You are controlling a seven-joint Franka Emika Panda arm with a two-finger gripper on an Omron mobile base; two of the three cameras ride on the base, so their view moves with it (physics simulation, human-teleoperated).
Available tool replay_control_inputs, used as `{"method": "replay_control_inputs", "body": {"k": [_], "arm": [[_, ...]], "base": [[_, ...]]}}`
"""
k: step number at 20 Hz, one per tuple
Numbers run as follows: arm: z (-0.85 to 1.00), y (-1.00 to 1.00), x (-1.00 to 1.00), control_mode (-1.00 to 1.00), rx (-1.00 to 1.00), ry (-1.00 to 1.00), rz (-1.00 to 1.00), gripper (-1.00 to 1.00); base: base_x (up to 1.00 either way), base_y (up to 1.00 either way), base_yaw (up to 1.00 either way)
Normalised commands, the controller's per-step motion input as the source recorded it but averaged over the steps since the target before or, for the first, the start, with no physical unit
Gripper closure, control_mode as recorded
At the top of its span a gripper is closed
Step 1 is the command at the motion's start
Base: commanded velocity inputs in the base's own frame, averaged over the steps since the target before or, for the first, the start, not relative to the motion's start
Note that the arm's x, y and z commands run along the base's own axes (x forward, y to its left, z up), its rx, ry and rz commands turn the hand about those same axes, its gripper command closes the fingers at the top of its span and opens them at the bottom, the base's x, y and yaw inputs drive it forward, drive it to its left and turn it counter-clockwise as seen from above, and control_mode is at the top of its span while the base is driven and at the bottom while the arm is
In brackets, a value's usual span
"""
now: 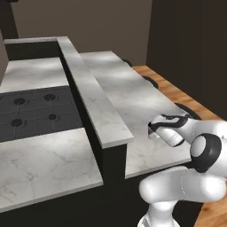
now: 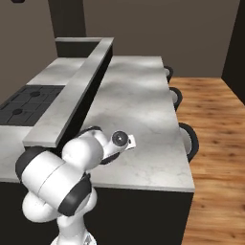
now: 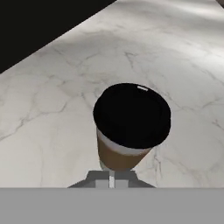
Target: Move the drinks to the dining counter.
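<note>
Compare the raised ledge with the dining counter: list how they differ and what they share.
The raised ledge is a narrow strip, while the dining counter is a broad slab. The ledge sits higher, with a dark wall dropping to the counter below it. The counter borders the wooden floor and stools; the ledge borders the black cooktop side. Both are white-grey marbled and run parallel.

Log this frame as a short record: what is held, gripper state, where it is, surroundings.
held: nothing; paper cup, brown, dark lid, just beyond the fingers
gripper: nearly shut, empty
position: over the dining counter, near its front edge
cup contact with counter: cannot tell
nearby: raised ledge, cooktop beyond it, stools along the far side
</note>
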Motion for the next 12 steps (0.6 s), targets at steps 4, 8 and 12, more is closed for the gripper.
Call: {"method": "replay_control_inputs", "body": {"k": [4, 8, 12], "arm": [[-0.24, 0.00, 0.18, -1.00, 0.00, 0.00, 0.00, 1.00], [-0.16, 0.00, 0.02, -1.00, 0.00, 0.00, 0.01, -1.00], [-0.01, -0.01, -0.01, -1.00, 0.00, 0.00, 0.03, -1.00]], "base": [[0.00, 0.00, 0.00], [0.00, 0.00, 0.00], [0.00, 0.00, 0.00]]}}
